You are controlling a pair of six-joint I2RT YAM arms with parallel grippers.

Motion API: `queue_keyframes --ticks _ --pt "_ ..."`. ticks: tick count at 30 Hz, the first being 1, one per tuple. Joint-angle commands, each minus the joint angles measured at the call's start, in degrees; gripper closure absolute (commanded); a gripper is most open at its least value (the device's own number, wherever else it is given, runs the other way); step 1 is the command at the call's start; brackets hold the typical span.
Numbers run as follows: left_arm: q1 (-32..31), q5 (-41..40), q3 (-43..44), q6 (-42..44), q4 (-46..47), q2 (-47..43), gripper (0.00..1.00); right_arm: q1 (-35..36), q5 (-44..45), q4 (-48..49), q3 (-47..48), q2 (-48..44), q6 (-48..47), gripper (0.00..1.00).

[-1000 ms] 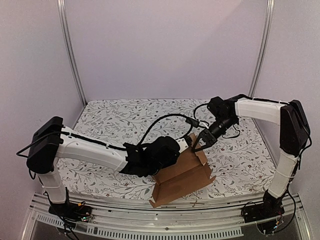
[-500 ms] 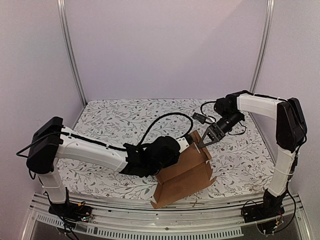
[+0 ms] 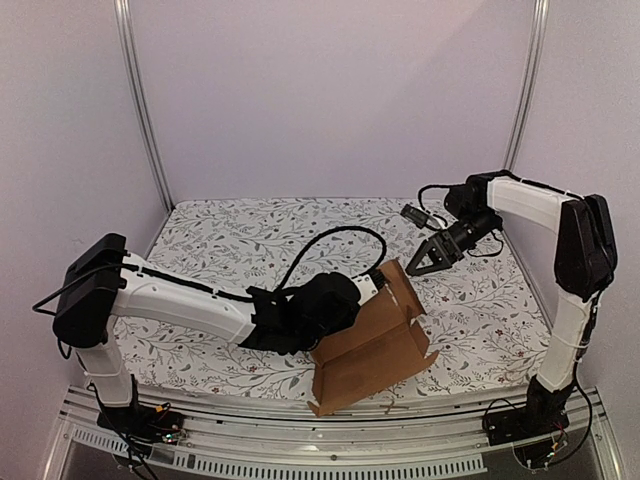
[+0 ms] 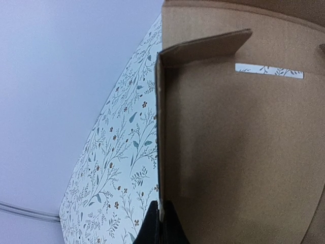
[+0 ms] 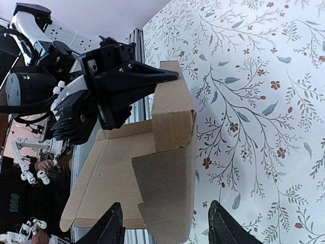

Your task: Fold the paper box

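Note:
The paper box (image 3: pixel 372 342) is a brown cardboard sheet, partly folded, standing tilted near the table's front edge with one side flap raised. My left gripper (image 3: pixel 384 282) is shut on the top edge of that flap. The left wrist view shows its fingertips (image 4: pixel 161 223) pinching the thin cardboard edge (image 4: pixel 160 152). My right gripper (image 3: pixel 424 262) hangs open above the cloth, to the upper right of the box and apart from it. In the right wrist view its open fingers (image 5: pixel 115 224) frame the box (image 5: pixel 167 168) from a distance, and the left gripper (image 5: pixel 170 76) grips the flap's corner.
A floral cloth (image 3: pixel 240 240) covers the table. A metal rail (image 3: pixel 300 440) runs along the near edge. Upright frame posts (image 3: pixel 140 110) stand at the back corners. A black cable (image 3: pixel 330 238) loops over the left arm.
My right gripper has opened and drawn back up and to the right, off the box's flap. The left gripper keeps its pinch and the box has shifted slightly.

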Motion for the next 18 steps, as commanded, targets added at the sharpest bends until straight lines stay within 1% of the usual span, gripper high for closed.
queue_keyframes --ticks 1,3,7,12,14,18 --pt "-0.9 -0.5 -1.0 0.6 -0.3 -1.1 1.0 -4.5 -1.5 -4.8 1.9 2.1 0.9 0.47" --pt "-1.0 -0.7 -1.0 0.9 -0.3 -1.2 1.0 -5.5 -2.1 -4.1 2.0 3.7 1.6 0.49" --pt "-1.0 -0.9 -0.8 0.9 -0.6 -1.3 1.0 -5.5 -1.7 -1.6 0.5 5.6 3.3 0.53" --pt "-1.0 -1.0 -0.5 0.9 -1.0 -1.1 1.0 -2.6 0.7 1.1 -2.6 4.9 5.1 0.56" --pt "-1.0 -1.1 0.0 0.9 -1.7 -0.7 1.0 -2.1 -0.7 -0.8 -2.5 4.6 3.9 0.57" --pt "-1.0 -1.2 0.9 0.5 -2.5 0.1 1.0 -1.1 -2.8 -6.9 -1.7 5.4 -2.7 0.57"
